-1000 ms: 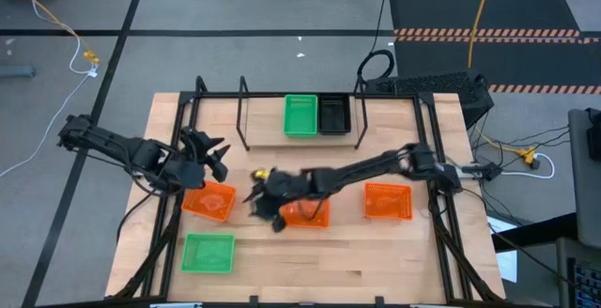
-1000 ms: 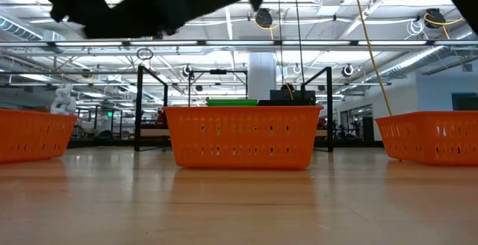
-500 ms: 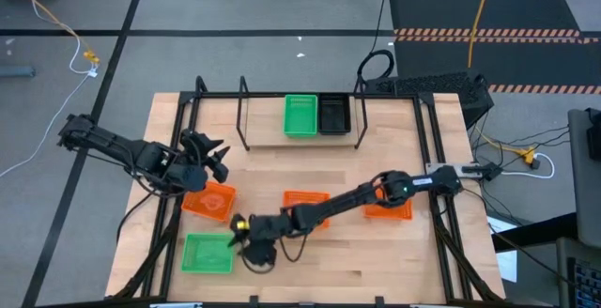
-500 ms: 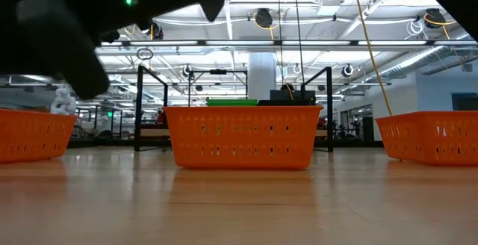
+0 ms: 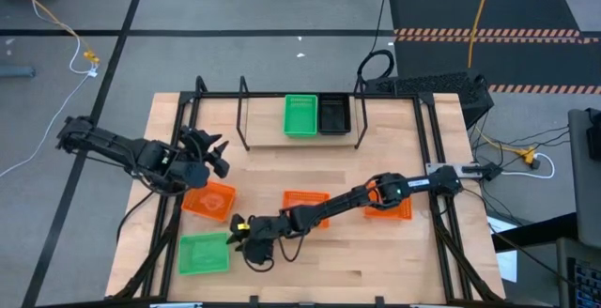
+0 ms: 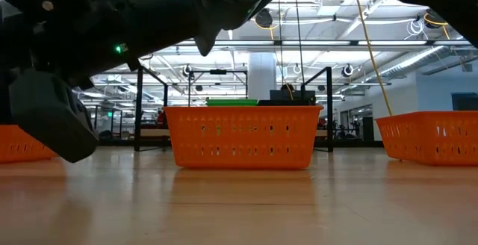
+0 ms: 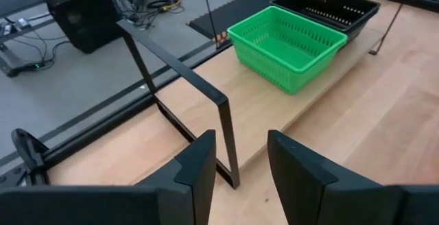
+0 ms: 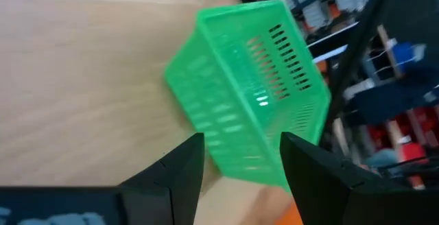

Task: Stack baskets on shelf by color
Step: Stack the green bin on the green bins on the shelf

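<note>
high view: green plastic mesh basket (image 5: 204,254) lies long axis across the table; right tool (image 5: 246,242), fingers spread, reaches low beside it.

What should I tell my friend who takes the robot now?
Right gripper: open, at the edge of the loose green basket near the table's front, not holding it.
Left gripper: open, empty, waiting above the left orange basket.
Done: one green basket and one black basket sit on the shelf.
Left: the loose green basket and three orange baskets on the table.
</note>
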You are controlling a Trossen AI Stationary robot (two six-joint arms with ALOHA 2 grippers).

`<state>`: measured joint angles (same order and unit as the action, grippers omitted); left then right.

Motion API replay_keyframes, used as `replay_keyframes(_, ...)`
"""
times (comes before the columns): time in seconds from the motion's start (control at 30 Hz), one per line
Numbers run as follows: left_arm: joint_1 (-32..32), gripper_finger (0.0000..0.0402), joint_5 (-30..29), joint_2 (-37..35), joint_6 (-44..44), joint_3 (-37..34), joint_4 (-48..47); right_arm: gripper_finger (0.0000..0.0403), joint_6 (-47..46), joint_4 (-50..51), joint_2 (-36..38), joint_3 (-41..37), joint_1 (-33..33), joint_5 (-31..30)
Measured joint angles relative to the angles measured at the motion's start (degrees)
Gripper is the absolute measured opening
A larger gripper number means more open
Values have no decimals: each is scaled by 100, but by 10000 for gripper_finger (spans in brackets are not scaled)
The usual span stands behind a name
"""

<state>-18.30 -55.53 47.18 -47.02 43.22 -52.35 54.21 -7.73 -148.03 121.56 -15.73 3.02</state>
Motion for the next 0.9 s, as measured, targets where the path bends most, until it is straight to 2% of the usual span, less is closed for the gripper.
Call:
replay_keyframes(0.07, 40, 136, 0, 0, 24, 0, 7, 185, 259, -151, 0, 0, 4, 45)
replay_keyframes(0.3, 50, 136, 4, 0, 37, 0, 8, 185, 1010, -414, -75, 0, 93, 1075)
replay_keyframes(0.53, 50, 136, 14, -2, 35, 2, 52, 185, 1134, -1104, -382, 5, 228, 1066)
replay_keyframes(0.73, 50, 136, 11, -2, 61, 2, 54, 182, 1100, -1012, -382, 9, 262, 1080)
replay_keyframes(0.9, 50, 136, 9, -2, 59, 2, 56, 147, 1274, -637, -374, 14, 317, 1335)
